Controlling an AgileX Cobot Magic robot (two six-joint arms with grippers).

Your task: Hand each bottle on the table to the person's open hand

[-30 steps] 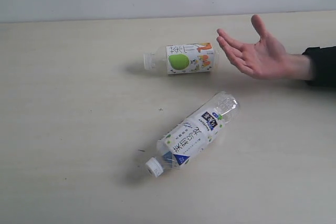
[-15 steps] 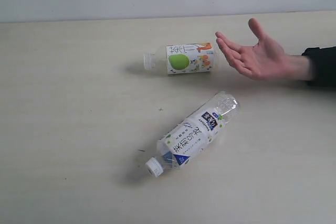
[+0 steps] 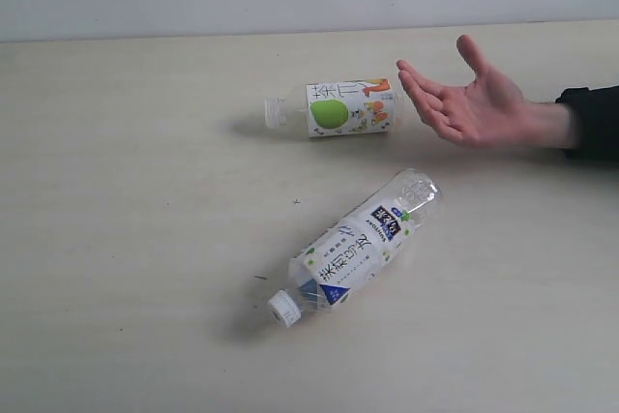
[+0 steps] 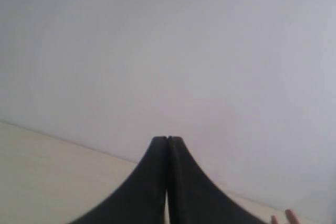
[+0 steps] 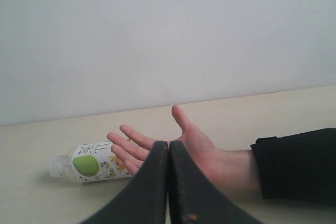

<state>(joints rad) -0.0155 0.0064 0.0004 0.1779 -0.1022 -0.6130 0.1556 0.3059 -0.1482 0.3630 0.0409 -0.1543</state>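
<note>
Two bottles lie on their sides on the cream table (image 3: 126, 239). The one with the green apple and orange label (image 3: 334, 108) rests at the back, just left of the person's open hand (image 3: 474, 102), which is palm up with a black cuff. The white-blue labelled bottle (image 3: 353, 247) lies nearer, its white cap pointing front-left. No gripper shows in the exterior view. My left gripper (image 4: 167, 139) is shut and empty, facing the wall. My right gripper (image 5: 169, 143) is shut and empty, with the open hand (image 5: 210, 156) and the apple bottle (image 5: 89, 165) beyond it.
A pale wall runs behind the table's far edge (image 3: 193, 38). The person's black sleeve (image 3: 592, 123) enters from the right. A few dark specks (image 3: 296, 202) dot the surface.
The hand has shifted slightly and lowered a little. Both bottles lie where they were.
</note>
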